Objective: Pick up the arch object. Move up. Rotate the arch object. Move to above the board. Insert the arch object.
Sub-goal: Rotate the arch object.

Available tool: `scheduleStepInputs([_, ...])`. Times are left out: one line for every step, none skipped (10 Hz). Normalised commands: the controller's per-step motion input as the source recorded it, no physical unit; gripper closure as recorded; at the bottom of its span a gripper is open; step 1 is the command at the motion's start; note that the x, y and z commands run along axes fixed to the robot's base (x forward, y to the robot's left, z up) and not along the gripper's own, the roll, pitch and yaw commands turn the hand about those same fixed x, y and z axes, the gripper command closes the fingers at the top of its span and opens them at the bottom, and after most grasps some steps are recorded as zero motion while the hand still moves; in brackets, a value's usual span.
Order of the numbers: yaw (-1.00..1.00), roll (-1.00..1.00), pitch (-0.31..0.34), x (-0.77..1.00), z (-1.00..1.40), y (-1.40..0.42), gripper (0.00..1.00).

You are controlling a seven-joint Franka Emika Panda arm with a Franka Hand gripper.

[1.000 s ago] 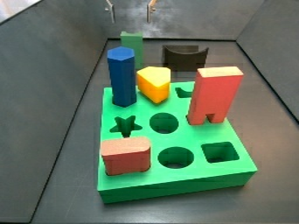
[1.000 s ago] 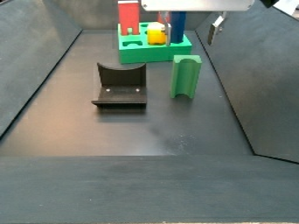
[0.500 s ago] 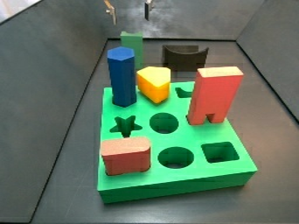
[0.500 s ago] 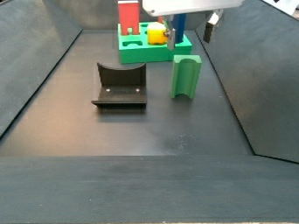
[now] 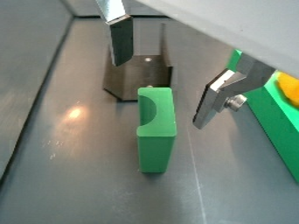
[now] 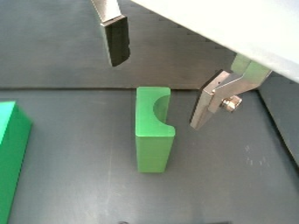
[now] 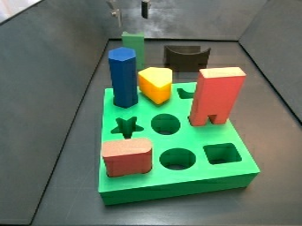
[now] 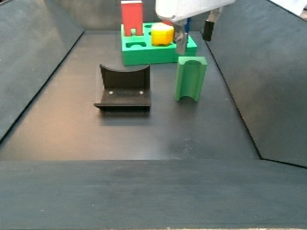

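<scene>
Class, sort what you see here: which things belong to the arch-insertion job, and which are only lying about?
Job: arch object, standing on the floor; board; tool, open, above the arch object.

Lying about: black block, blue block, yellow block, red block, salmon block.

No readable text, labels, brand names, numbers or signs appear in any view; the blocks, the board and the end effector all have plain, unmarked surfaces.

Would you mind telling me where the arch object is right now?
The arch object stands upright on the floor beside the black block, short of the board, beneath the open tool.
</scene>
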Motion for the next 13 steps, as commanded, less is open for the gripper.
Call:
scheduleStepInputs([1.00, 0.00, 0.006, 0.01, -0.01, 0.00, 0.00])
scheduleStepInputs([1.00, 0.00, 0.006, 0.01, -0.01, 0.00, 0.00])
scheduleStepInputs([1.00, 0.00, 0.007, 0.01, -0.01, 0.00, 0.00])
scheduleStepInputs([1.00, 0.00, 0.007, 0.01, -0.01, 0.00, 0.00])
scheduleStepInputs([1.00, 0.00, 0.007, 0.01, -0.01, 0.00, 0.00])
scheduleStepInputs([1.00, 0.00, 0.007, 0.01, -0.01, 0.00, 0.00])
scheduleStepInputs([1.00, 0.00, 0.007, 0.01, -0.01, 0.00, 0.00])
scheduleStepInputs([1.00, 0.00, 0.008, 0.01, -0.01, 0.00, 0.00])
scheduleStepInputs([1.00, 0.00, 0.008, 0.01, -0.01, 0.00, 0.00])
scheduleStepInputs([1.00, 0.00, 0.008, 0.01, -0.01, 0.00, 0.00])
scheduleStepInputs([1.00, 0.00, 0.009, 0.01, -0.01, 0.00, 0.00])
scheduleStepInputs([1.00, 0.00, 0.009, 0.01, -0.01, 0.00, 0.00])
scheduleStepInputs([1.00, 0.00, 0.009, 0.01, -0.01, 0.00, 0.00])
